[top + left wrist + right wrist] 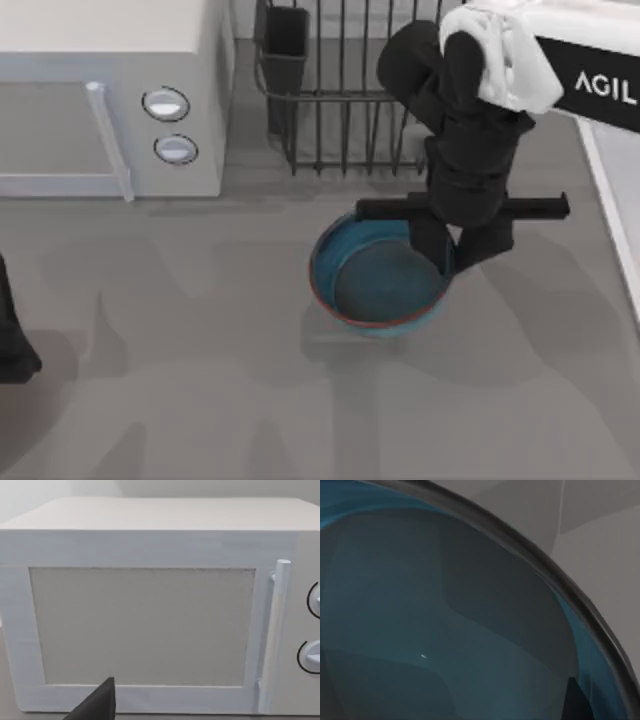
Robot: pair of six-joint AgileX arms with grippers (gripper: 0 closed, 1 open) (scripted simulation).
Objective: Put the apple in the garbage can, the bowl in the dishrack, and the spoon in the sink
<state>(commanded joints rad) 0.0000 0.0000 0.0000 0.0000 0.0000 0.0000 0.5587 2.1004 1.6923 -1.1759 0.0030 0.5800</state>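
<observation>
- Reaching down over the bowl (375,280), the right tool (460,255) of the AgileX pair straddles the bowl's rim on the side toward the bench's right, one finger inside and one outside; it has clamped on the rim.
- The right wrist view looks straight into the bowl's dark teal inside, with its rim curving past grey bench beyond.
- The bowl is held tilted above the bench (200,380) just in front of the dishrack (340,110), not yet in it, so this step reads as under way.
- The dishrack's black cutlery cup (285,50) stands at its left corner, beside the microwave (110,100).
- The left tool (12,340) waits at the bench's far left edge; its wrist view faces the microwave's door, handle and knobs, and whether its fingers are apart or together cannot be told.
- How the apple and spoon steps stand cannot be judged from this scene; a pale raised edge (612,200), possibly the sink, runs along the bench's right side.
- The bench is plain matt grey, crossed by soft shadows of the arms, with a pale wall behind the microwave.
</observation>
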